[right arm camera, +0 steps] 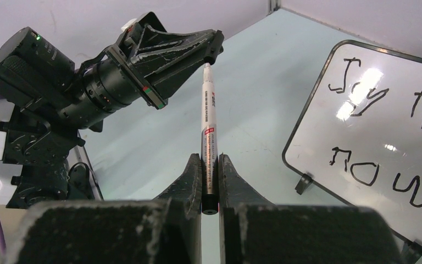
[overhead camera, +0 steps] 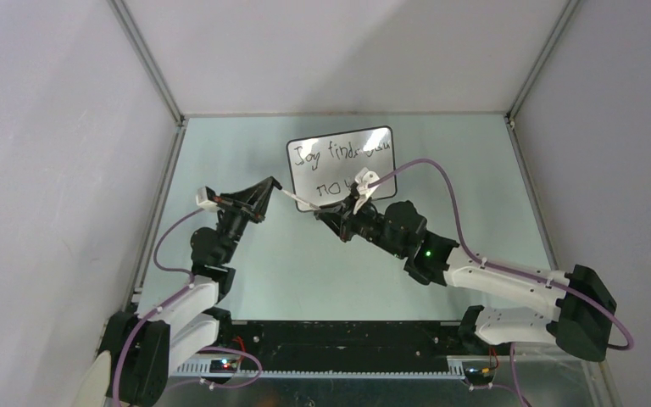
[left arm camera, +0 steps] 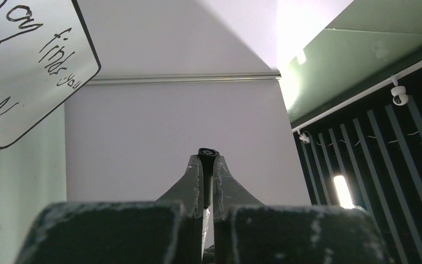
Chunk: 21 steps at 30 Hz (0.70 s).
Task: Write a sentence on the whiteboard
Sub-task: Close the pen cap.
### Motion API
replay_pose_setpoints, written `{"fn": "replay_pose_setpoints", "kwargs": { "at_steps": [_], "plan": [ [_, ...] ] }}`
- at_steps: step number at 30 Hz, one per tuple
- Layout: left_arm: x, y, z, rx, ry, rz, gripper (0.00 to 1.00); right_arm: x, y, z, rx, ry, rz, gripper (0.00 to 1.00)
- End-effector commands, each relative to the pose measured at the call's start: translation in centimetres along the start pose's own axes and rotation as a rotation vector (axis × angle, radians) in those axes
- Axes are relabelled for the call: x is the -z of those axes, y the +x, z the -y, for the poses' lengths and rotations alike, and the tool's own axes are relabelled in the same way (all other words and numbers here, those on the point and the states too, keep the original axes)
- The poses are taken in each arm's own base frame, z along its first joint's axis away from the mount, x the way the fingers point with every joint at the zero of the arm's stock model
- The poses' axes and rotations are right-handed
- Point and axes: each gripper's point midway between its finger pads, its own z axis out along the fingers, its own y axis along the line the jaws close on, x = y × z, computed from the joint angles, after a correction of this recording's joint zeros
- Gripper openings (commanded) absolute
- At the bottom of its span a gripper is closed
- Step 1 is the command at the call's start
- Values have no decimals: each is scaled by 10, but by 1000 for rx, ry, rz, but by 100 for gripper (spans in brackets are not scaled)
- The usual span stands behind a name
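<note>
Two grippers share one pen (overhead camera: 298,201) in the top view. We see the left gripper (overhead camera: 273,187) pressed together on the pen's left end and the right gripper (overhead camera: 322,210) pinching its other end, so the pen bridges the short gap between them above the table (overhead camera: 475,178). Just beyond the right gripper stands the whiteboard (overhead camera: 309,174). The sentence (overhead camera: 339,154) on it runs in two lines, with the right wrist covering part of the lower line.

From the left wrist, we look along the left gripper (left arm camera: 207,165). Its fingers are closed tight on the black end of the pen (left arm camera: 207,153), which pokes out at the tips. Up and to the left of those fingers is a tilted corner of the whiteboard (left arm camera: 27,82), and there we can read the sentence (left arm camera: 52,55) as "Joy finds you" over the end of a second line.

From the right wrist, the right gripper (right arm camera: 210,165) clamps the white barrel of the pen (right arm camera: 207,115), whose black butt sits between the fingers. Straight ahead, the pen's far end disappears into the closed tips of the left gripper (right arm camera: 215,48). To the right of our fingers the whiteboard (right arm camera: 313,132) stands on its small black feet, clear of the pen. The sentence (right arm camera: 362,88) shows "Joy" above "now", with the rest cut off by the frame edge.
</note>
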Motion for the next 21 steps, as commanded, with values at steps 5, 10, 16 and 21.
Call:
{"fn": "replay_pose_setpoints", "kwargs": {
  "at_steps": [5, 10, 16, 21],
  "plan": [
    [4, 5, 7, 5, 34, -22, 0, -8, -33, -6, 10, -23, 90, 0],
    [6, 5, 7, 6, 35, -22, 0, -10, -35, -5, 10, -20, 92, 0],
    [6, 6, 7, -2, 31, -25, 0, -13, -35, -4, 12, -18, 92, 0],
    [7, 7, 11, -3, 40, -27, 0, -17, -33, -4, 12, -16, 87, 0]
  ]
}}
